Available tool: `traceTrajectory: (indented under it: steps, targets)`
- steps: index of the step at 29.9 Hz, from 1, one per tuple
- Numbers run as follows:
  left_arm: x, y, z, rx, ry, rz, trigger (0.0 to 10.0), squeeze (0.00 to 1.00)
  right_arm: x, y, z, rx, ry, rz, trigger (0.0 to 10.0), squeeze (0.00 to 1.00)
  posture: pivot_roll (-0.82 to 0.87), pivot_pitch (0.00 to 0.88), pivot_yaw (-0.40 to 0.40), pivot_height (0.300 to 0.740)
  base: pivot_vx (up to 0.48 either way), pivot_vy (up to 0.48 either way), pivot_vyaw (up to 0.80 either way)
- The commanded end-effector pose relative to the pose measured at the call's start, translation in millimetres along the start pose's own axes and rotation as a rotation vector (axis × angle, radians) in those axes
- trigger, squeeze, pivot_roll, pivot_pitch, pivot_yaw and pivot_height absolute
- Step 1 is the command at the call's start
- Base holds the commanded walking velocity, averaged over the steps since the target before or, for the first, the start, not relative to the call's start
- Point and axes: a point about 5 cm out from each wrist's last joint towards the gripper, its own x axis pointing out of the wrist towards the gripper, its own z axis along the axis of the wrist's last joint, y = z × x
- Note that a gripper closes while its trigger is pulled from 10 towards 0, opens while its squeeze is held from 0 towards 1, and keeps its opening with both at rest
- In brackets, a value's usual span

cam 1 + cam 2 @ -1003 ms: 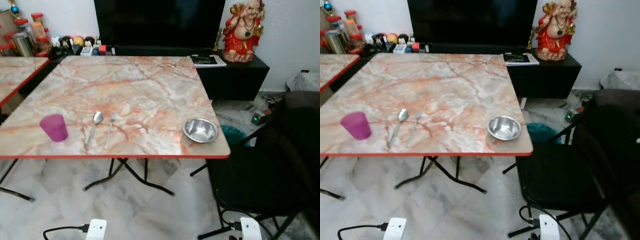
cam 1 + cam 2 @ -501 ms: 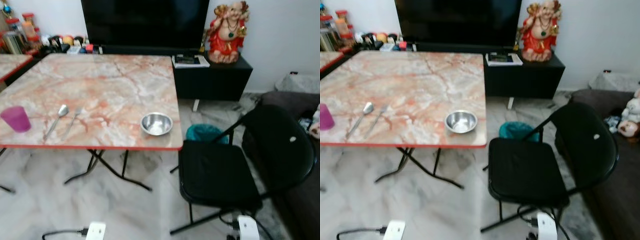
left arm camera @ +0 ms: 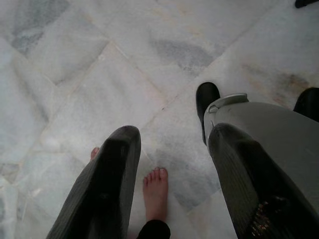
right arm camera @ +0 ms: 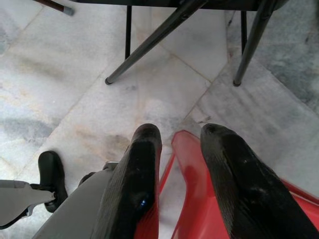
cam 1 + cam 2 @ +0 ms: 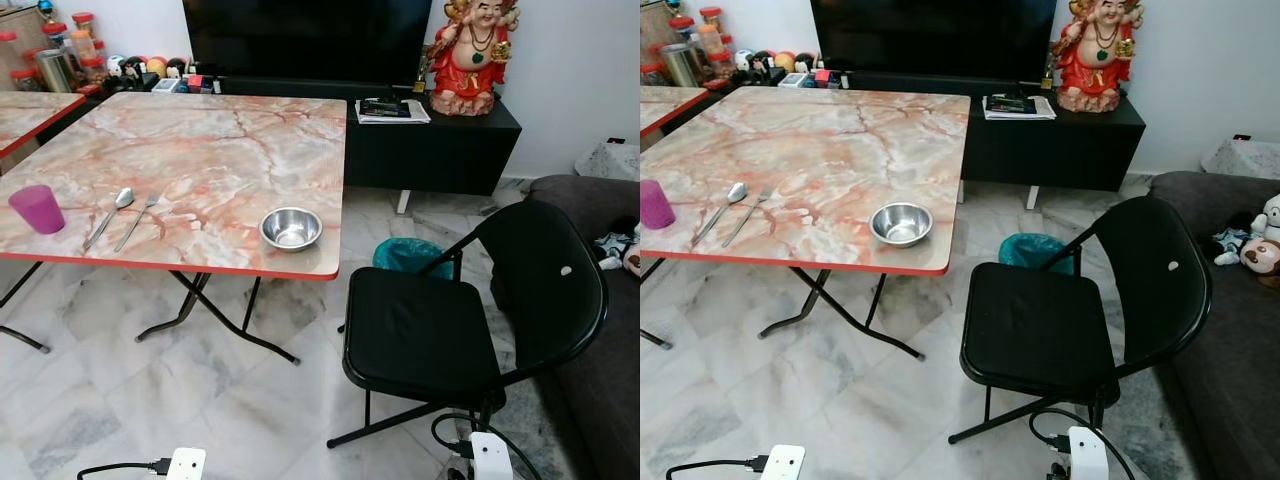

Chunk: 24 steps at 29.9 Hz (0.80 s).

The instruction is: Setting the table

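right tool [image 4: 177, 142]: hanging low over the marble floor [image 4: 60, 74], fingers [image 4: 142, 164] parted, sitting either side of a translucent red plastic rim [image 4: 187, 164]; can't tell if they're actually clamping it
left tool [image 3: 172, 144]: hanging idle over the floor, fingers [image 3: 112, 174] spread wide, gripping nothing; a person's bare foot [image 3: 155, 191] showing between them on the floor
chair [image 5: 440, 320]: black folding chair standing on the floor just off the table's right edge, seat facing the table
table [image 5: 200, 150]: marble-pattern top, red edging, folding legs
steel bowl [image 5: 291, 228]: sitting near the table's front right corner
spoon [image 5: 112, 212]: lying near the front edge, left part of the table
fork [image 5: 140, 216]: lying just beside the spoon, roughly parallel, not touching
purple cup [image 5: 37, 208]: standing upright near the front left corner, apart from the spoon
teal bin [image 5: 412, 256]: sitting on the floor behind the chair
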Motion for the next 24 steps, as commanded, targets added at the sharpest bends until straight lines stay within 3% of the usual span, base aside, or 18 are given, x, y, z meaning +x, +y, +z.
traceTrajectory:
  steps: [1,8,10,13,19,23,24]
  targets:
    - [0.6,8.6,7.1,-0.008,-0.034,0.028,10.0,0.0,0.3,0.7,1.3,0.004,-0.003,0.0,10.0,0.0,0.01,0.0,-0.039,0.74,0.0,0.0,0.0]
    - [0.5,26.9,19.2,-0.049,-0.11,0.091,10.0,0.0,0.3,0.4,1.3,0.001,-0.002,0.001,10.0,0.0,0.01,0.0,-0.04,0.74,0.0,0.0,0.0]
    - [-1.3,47.5,36.1,-0.089,-0.195,0.169,10.0,0.0,0.3,0.5,1.3,0.001,-0.002,0.002,10.0,0.0,0.01,0.0,-0.039,0.74,0.0,0.0,0.0]
    - [-2.5,55.5,43.1,-0.1,-0.23,0.202,10.0,0.0,0.3,0.4,1.3,0.001,-0.002,0.001,10.0,0.0,0.01,0.0,-0.038,0.74,0.0,0.0,0.0]
    - [-13.7,93.7,61.2,-0.112,-0.383,0.362,10.0,0.0,0.3,0.3,1.6,-0.002,-0.003,0.001,10.0,0.0,0.01,0.0,-0.038,0.74,0.0,0.0,0.0]
    - [-19.4,104.7,64.3,-0.136,-0.449,0.414,10.0,0.0,0.2,0.0,1.5,-0.002,-0.004,-0.001,10.0,0.0,0.01,0.0,-0.038,0.74,0.0,0.0,0.0]
    - [-27.9,113.3,76.3,-0.128,-0.551,0.459,10.0,0.0,0.1,-0.6,1.3,-0.002,-0.004,-0.002,10.0,0.0,0.02,0.0,-0.04,0.74,0.0,0.0,0.0]
